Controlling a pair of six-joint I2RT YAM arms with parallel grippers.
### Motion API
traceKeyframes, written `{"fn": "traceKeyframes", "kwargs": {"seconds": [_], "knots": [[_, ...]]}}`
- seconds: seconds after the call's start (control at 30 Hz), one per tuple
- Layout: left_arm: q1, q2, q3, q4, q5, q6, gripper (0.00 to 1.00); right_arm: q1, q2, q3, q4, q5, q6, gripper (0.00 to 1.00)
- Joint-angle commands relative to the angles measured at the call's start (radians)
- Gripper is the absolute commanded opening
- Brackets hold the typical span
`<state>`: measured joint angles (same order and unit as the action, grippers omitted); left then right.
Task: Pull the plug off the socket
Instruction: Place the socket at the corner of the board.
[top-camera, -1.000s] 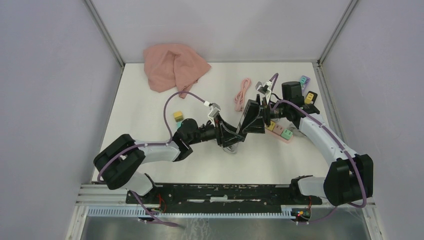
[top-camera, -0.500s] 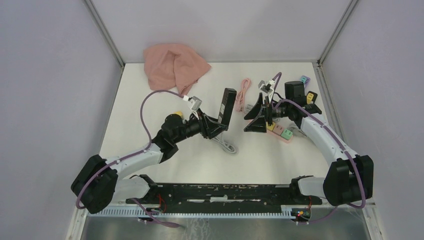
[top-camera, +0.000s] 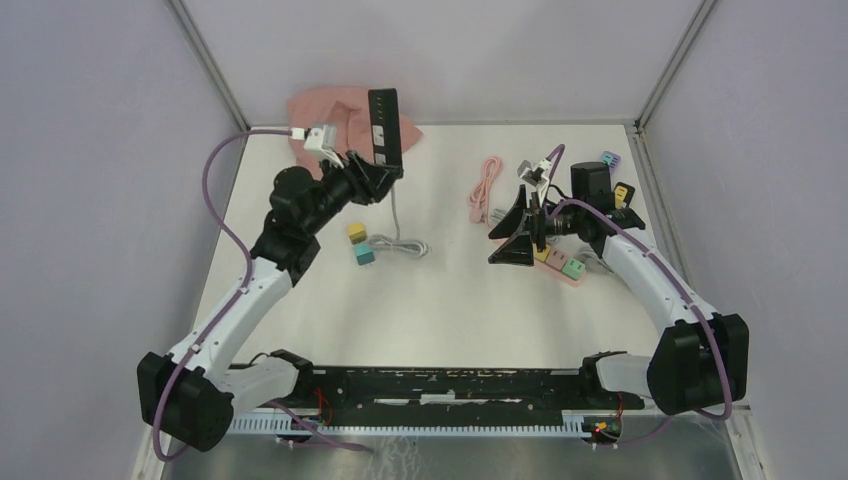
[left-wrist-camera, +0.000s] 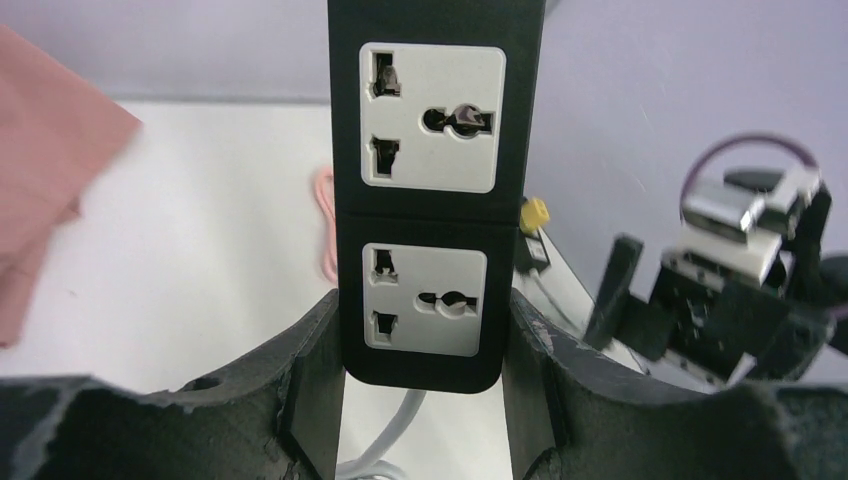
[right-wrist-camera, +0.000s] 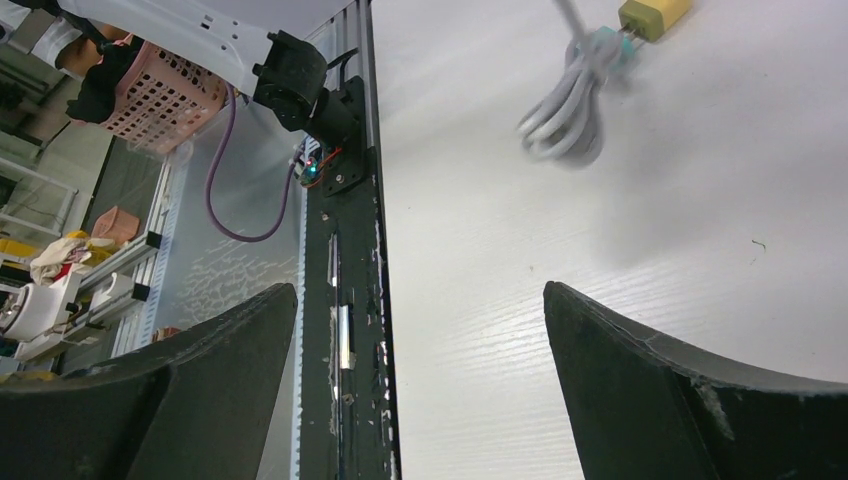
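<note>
1. socket strip (top-camera: 384, 125): black, two outlets, held up off the tabletop (top-camera: 450, 310) at the far left, roughly upright, in front of the pink cloth (top-camera: 330, 140) as the top camera sees it.
2. left wrist view: both outlets of the strip (left-wrist-camera: 432, 200) face the camera with their holes bare, and cloth (left-wrist-camera: 40, 170) shows at the left edge.
3. left arm (top-camera: 250, 295) reaches up and away; left jaws clamped on the strip's lower end, one finger on each long side.
4. grey cable (top-camera: 405, 245) drops from the strip's lower end and lies in a loose coil on the tabletop.
5. teal plug (top-camera: 364, 254) just beside the coil, yellow plug (top-camera: 355, 232) touching or just beside the teal one. can't tell which plug is the task's.
6. right wrist view: coil (right-wrist-camera: 565, 120), teal plug (right-wrist-camera: 605, 45) and yellow plug (right-wrist-camera: 655, 12) at the top of the frame.
7. right arm (top-camera: 645, 270) on the right side; right jaws wide apart, holding nothing, well apart from the socket strip.
8. pink power strip (top-camera: 565, 265) with coloured plugs lies just beside the right jaws.
9. pink cable (top-camera: 486, 187) bundled on the tabletop, far of the right jaws.
</note>
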<state>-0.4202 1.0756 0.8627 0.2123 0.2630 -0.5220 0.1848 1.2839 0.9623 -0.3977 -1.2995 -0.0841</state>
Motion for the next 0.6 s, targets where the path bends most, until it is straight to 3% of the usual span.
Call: {"fn": "traceKeyframes", "kwargs": {"seconds": [0.0, 0.23, 0.57], "knots": [[0.069, 0.033, 0.195, -0.019, -0.035, 0.015, 0.03, -0.002, -0.039, 0.015, 0.042, -0.022, -0.006, 1.00], [0.187, 0.081, 0.383, -0.139, -0.097, 0.047, 0.03, -0.002, -0.045, 0.015, 0.044, -0.021, -0.001, 1.00], [0.455, 0.196, 0.552, -0.213, -0.113, 0.050, 0.03, -0.003, -0.049, 0.015, 0.049, -0.020, 0.007, 1.00]]}}
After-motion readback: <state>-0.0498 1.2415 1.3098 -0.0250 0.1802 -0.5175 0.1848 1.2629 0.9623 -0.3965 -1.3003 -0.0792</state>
